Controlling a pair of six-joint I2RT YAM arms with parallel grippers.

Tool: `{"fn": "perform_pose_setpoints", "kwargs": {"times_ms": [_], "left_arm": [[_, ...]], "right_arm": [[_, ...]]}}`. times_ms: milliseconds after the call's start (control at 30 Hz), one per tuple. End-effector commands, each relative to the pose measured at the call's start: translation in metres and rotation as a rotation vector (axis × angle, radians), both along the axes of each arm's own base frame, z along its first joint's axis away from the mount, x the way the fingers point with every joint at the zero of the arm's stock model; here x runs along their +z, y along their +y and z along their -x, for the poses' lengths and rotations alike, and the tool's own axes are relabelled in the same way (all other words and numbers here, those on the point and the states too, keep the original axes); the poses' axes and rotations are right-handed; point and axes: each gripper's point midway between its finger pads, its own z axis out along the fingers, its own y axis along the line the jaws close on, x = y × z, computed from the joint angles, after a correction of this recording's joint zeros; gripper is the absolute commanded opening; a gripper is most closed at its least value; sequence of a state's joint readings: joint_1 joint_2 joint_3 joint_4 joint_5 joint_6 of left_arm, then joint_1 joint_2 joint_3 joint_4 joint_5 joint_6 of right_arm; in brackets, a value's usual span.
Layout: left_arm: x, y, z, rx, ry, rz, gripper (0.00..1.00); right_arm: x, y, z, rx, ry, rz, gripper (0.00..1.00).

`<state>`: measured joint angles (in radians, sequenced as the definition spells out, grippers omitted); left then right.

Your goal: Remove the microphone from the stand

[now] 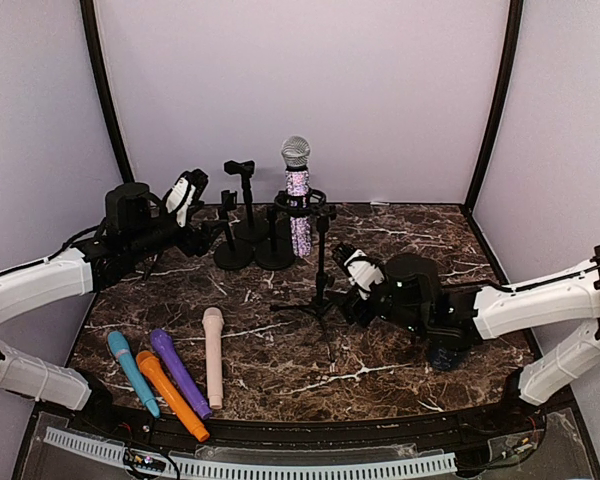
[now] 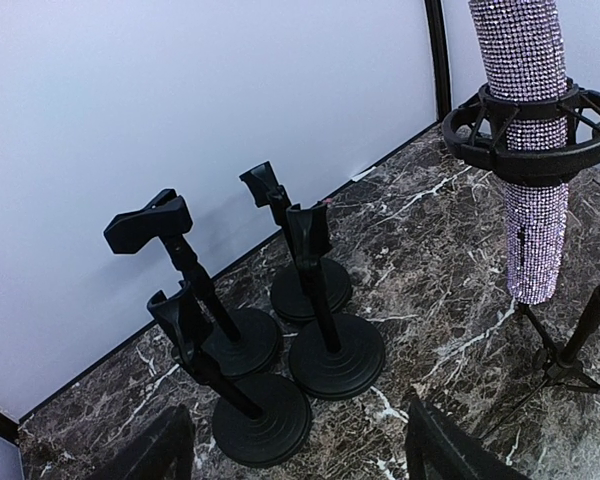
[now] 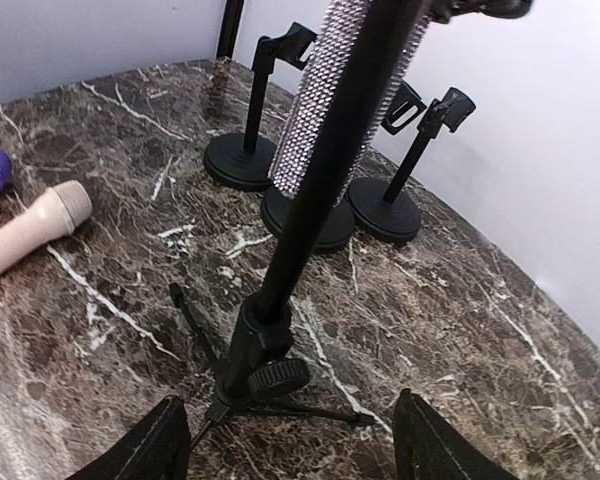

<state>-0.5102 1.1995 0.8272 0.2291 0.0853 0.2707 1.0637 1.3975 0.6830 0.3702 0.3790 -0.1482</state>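
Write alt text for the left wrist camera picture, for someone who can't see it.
A glittery lilac microphone sits upright in the black ring mount of a tripod stand, upper right. Left of it, four small black desk stands cluster on a dark marble table. The left gripper, open and empty, shows at the bottom edge.

Top view: high at the near side, facing the back wall point(image 1: 380, 90). Wrist views: low, close, sharing the microphone point(image 2: 520, 50) at frame top.
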Motion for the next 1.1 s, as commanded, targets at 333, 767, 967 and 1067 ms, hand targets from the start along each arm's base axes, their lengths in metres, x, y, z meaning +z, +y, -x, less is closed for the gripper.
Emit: {"fn": "perform_pose_setpoints", "kwargs": {"times_ms": [333,767,967,1067], "left_arm": [[-0.003,-0.004,0.004,-0.020,-0.006,-0.012,0.75],[-0.001,-0.003,0.005,-0.017,-0.015,-0.019,0.75],[-0.002,-0.003,0.004,-0.016,-0.017,-0.023,0.75],[-0.002,-0.004,0.004,-0.017,-0.016,-0.024,0.75]], "right_arm": [[0.010,0.006,0.005,0.258,0.533,-0.558,0.65],[0.004,0.011,-0.016,0.319,0.693,-0.652,0.57],[0.005,0.014,-0.019,0.324,0.686,-0.636,0.52],[0.001,0.015,-0.020,0.323,0.691,-0.622,0.48]]}}
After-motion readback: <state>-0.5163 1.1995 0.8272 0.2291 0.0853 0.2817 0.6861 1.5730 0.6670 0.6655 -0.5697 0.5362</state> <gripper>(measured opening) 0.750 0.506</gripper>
